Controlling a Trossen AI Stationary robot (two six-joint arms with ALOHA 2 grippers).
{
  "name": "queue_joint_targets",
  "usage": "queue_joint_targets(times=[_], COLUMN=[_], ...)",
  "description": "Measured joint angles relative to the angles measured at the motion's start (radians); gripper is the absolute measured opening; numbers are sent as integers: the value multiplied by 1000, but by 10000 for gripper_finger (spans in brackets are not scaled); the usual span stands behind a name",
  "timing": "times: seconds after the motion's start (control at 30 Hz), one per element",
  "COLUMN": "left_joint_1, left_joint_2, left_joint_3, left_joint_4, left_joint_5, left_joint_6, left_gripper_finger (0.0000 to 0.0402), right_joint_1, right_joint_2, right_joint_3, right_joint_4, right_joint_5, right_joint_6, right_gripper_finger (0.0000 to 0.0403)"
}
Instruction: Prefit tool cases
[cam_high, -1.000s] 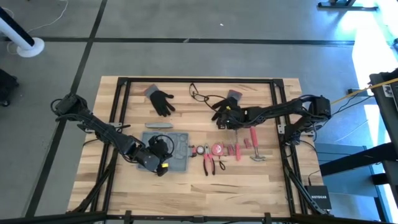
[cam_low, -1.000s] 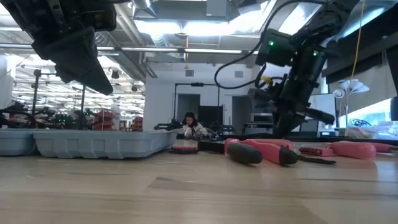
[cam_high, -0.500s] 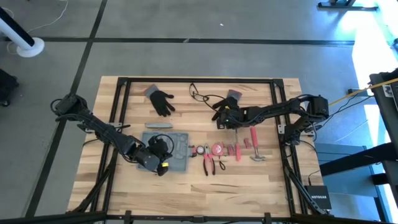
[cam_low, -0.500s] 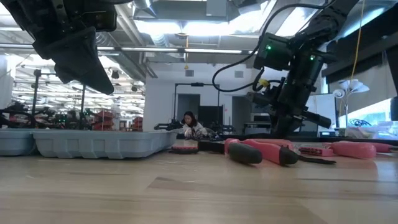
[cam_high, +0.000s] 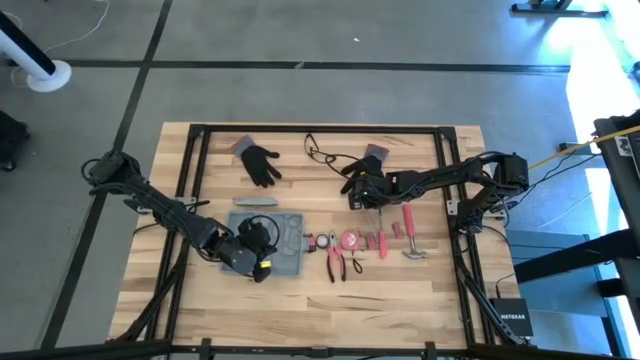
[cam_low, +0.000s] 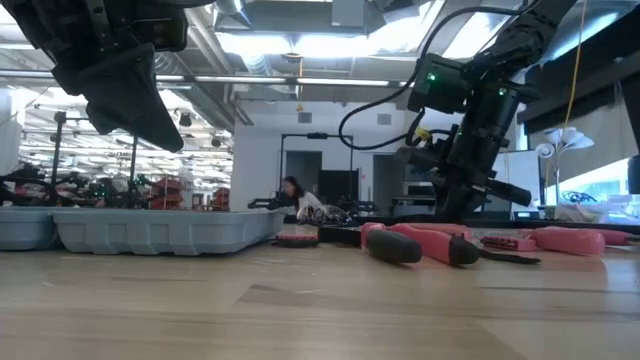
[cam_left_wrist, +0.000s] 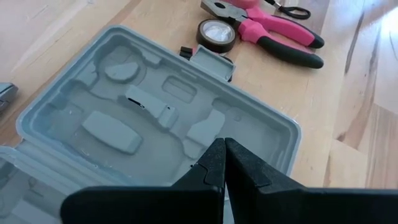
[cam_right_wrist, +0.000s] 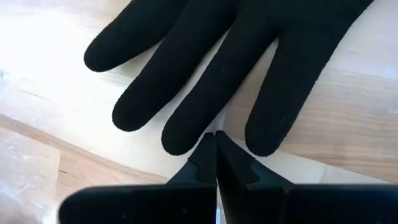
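Hovering over the open, empty case (cam_left_wrist: 149, 118) just beside the pliers (cam_left_wrist: 273, 37) with left gripper (cam_left_wrist: 219, 163) pinched shut, right gripper (cam_right_wrist: 214, 155) likewise shut beyond the pliers over a glove (cam_right_wrist: 230, 68), probably needing a tool picked next.

Even, bright overhead light fills the scene, with strong glare washing the pale wooden table (cam_right_wrist: 37, 37) nearly white in the right wrist view, sunlit floor at the overhead picture's right edge, and the low view's foreground softly blurred.
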Motion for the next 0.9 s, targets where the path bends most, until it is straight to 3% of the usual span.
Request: queue_joint_targets(times=[0.67, 0.9], left_joint_1=[0, 0], left_joint_2=[0, 0], left_joint_3=[0, 0], left_joint_4=[0, 0], left_joint_5=[0, 0], left_joint_6=[0, 0], left_gripper_finger=[0, 0], right_joint_1=[1, 48], right_joint_2=[-8, -10], right_joint_3=[2, 2], right_joint_4=[-58, -85], right_joint_5=[-104, -112], right_joint_6=[-63, -68], right_gripper_finger=[0, 0])
